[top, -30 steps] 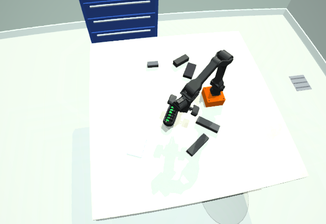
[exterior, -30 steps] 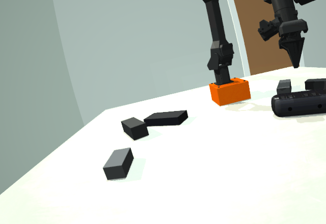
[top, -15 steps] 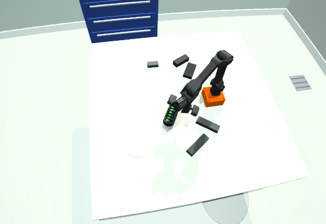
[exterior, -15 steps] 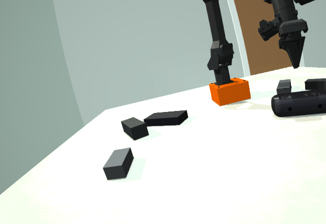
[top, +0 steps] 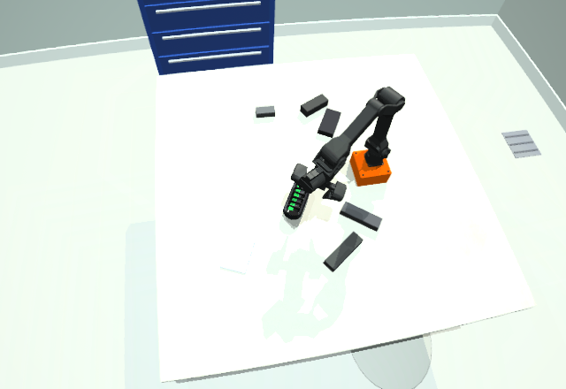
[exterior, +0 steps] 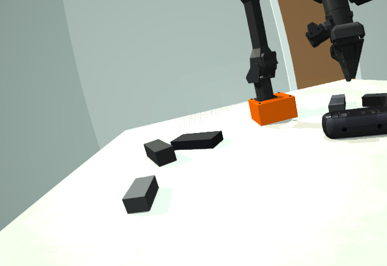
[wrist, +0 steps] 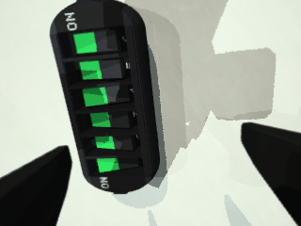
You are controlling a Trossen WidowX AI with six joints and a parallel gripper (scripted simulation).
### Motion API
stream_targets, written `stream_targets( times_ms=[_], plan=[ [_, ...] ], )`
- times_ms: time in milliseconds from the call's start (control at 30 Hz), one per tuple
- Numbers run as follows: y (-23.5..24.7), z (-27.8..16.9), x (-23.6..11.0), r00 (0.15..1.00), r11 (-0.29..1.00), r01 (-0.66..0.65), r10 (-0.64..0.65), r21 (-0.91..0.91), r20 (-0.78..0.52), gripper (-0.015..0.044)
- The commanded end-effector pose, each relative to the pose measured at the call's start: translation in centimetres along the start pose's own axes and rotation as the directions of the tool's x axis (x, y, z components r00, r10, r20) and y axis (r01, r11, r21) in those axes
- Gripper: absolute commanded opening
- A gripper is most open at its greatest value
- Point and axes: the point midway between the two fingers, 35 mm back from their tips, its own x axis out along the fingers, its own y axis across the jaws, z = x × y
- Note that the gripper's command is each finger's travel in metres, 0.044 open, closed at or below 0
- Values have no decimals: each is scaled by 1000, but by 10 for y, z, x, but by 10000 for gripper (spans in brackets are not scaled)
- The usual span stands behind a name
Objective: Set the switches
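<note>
The dark grey controller unit (top: 295,202) (exterior: 356,126) (wrist: 150,108) sits on its base on the bench, switches up. In the wrist view its switches run in a column, green ends to the left and dark ends to the right, with ON printed at both ends. I cannot tell surely which end of each switch is down. The label underneath is hidden. My gripper (exterior: 348,80) (wrist: 156,142) is open and empty above the bench. In the wrist view its fingertips stand wide apart, on either side of the unit's lower part, touching nothing.
Dark blocks (top: 360,216) (top: 343,251) lie on the arm-base side of the unit. More blocks (top: 314,104) (top: 329,122) and a small grey block (top: 264,111) (exterior: 140,194) lie farther back. The orange arm base (top: 370,170) (exterior: 276,111) stands on the bench (top: 205,321).
</note>
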Motion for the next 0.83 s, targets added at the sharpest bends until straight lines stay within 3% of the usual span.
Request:
stream_targets(
  times_ms=[0, 133, 433, 800],
  plan=[
    [8, -3, -29, 1000, 1000, -4, 4, 2, -9, 335],
    [15, 1, -73, 1000, 1000, -5, 5, 2, -9, 230],
    [16, 1, -76, 1000, 1000, -5, 5, 2, -9, 0],
    [16, 1, -76, 1000, 1000, -5, 5, 2, -9, 0]
  ],
)
